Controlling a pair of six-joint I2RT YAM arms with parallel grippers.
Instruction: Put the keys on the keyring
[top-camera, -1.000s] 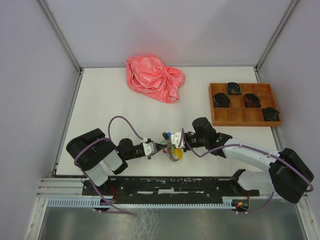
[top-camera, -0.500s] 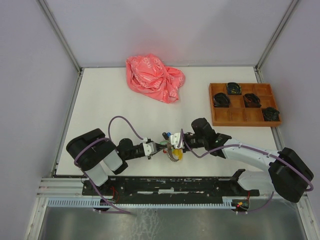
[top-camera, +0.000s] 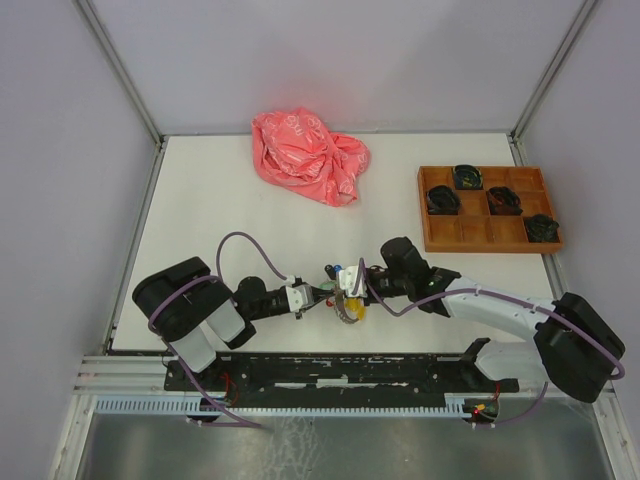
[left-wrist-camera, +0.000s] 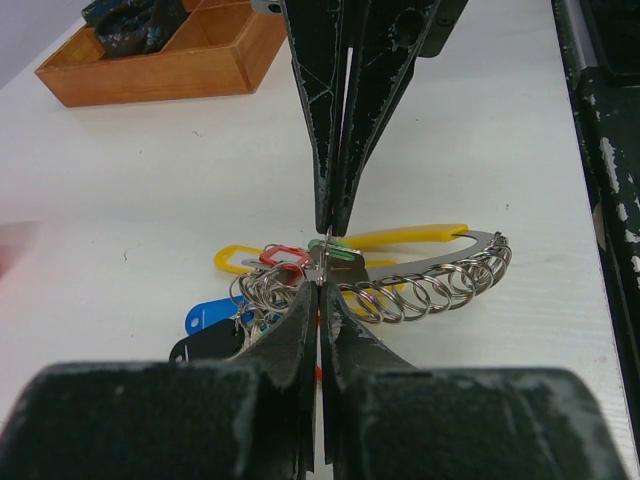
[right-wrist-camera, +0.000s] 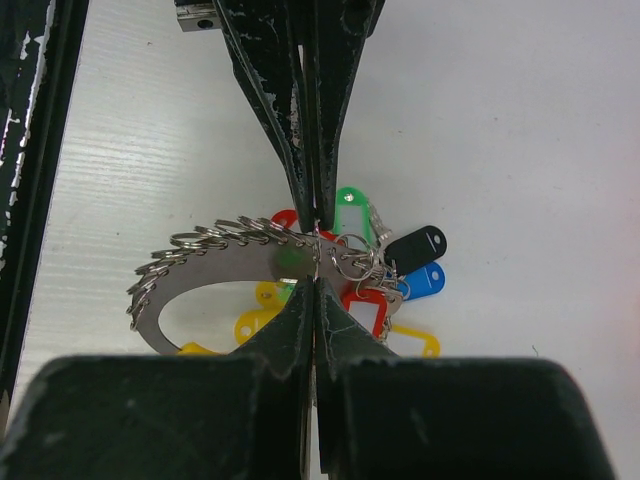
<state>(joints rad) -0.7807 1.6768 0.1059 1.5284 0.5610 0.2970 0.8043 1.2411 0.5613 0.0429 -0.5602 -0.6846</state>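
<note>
Now your left gripper (left-wrist-camera: 320, 292) and right gripper (right-wrist-camera: 314, 288) are meeting tip to tip, fingers pinched shut at the keyring (right-wrist-camera: 215, 265) stretching nearward, the keys (right-wrist-camera: 347, 212) lying just farther.

Right hand (top-camera: 348, 292) slightly further left

A white table (top-camera: 200, 220) was seen. A crumpled pink bag (top-camera: 308, 156) was laid near its back edge. A brown wooden tray (top-camera: 470, 233) with little boxes was set at the right. A big metal ring (right-wrist-camera: 240, 262) with colored tags (right-wrist-camera: 348, 212) was found near the front middle.
</note>
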